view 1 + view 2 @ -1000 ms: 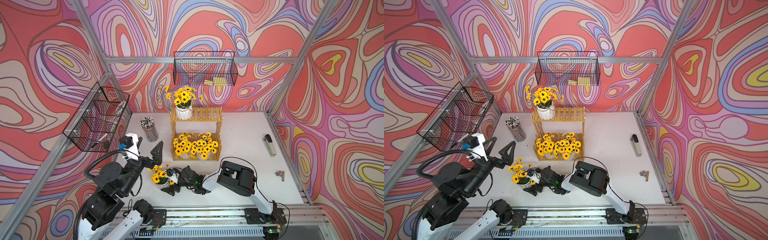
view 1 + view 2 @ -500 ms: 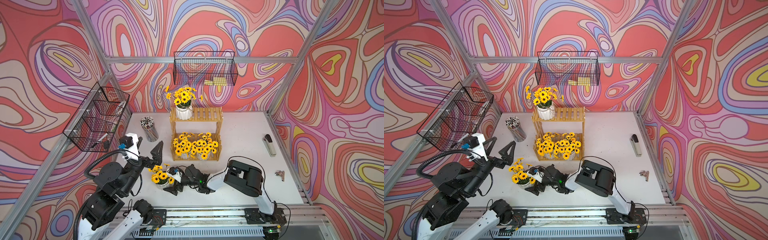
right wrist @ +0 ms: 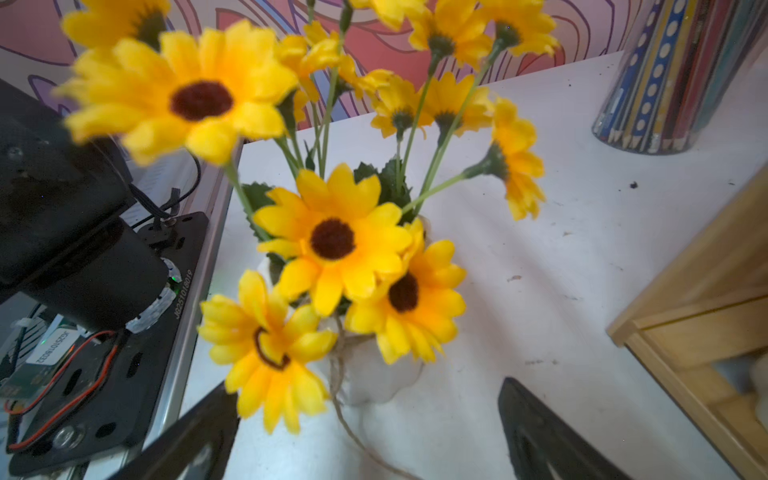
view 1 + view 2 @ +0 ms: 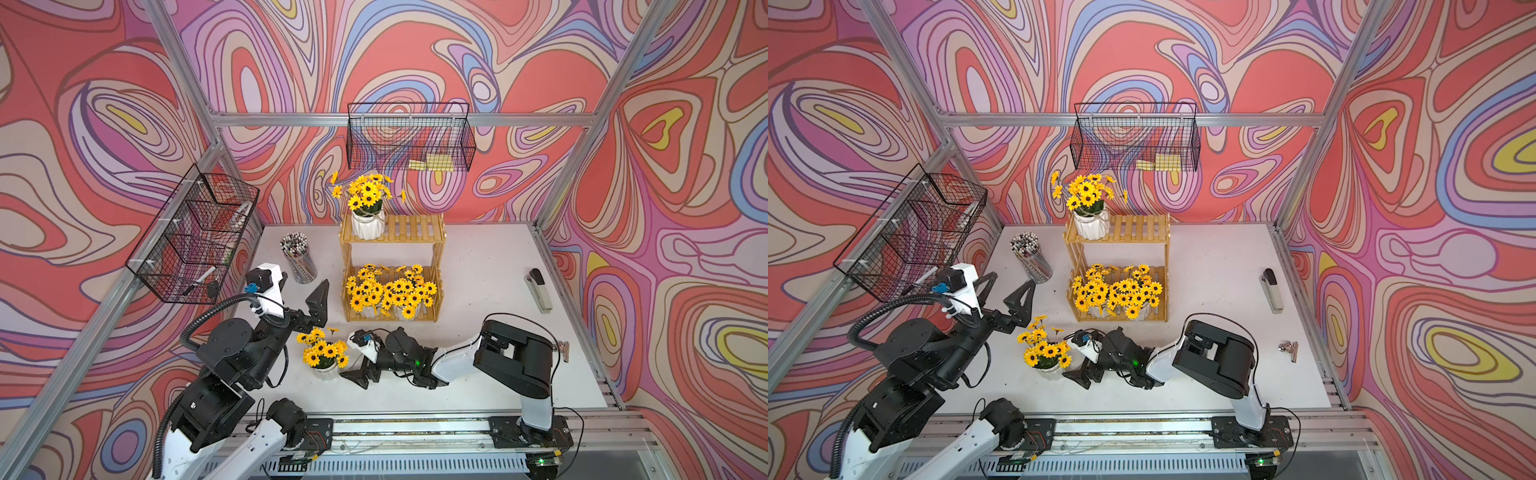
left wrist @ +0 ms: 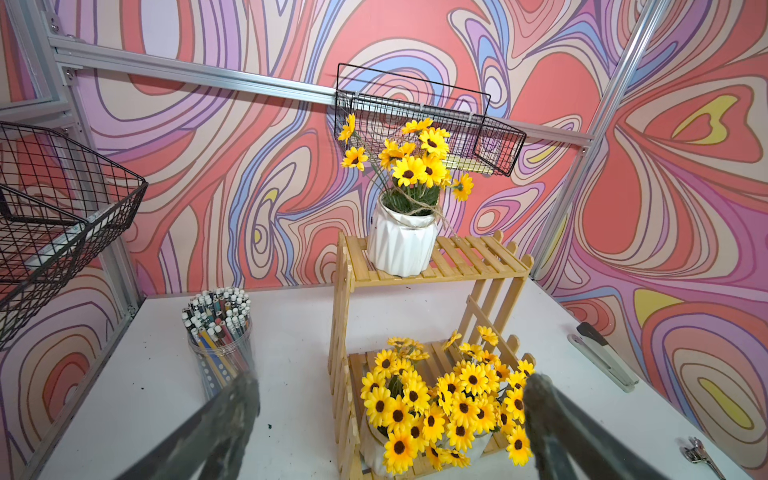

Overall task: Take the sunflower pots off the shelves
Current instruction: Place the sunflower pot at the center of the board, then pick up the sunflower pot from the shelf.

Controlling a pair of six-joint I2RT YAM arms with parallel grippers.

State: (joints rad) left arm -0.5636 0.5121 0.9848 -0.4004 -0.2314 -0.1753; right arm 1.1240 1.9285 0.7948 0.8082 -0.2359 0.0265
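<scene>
Right wrist view: my right tool (image 3: 370, 388) is gaping by the sunflower pot (image 3: 392, 376); retreating straight spares its twine (image 3: 337, 374).

In the right wrist view the sunflower pot (image 3: 374, 376) is largely hidden behind its own blurred blooms, while the pencil cup (image 3: 681, 75) and the shelves (image 3: 698, 316) are cut off by the edge.
</scene>
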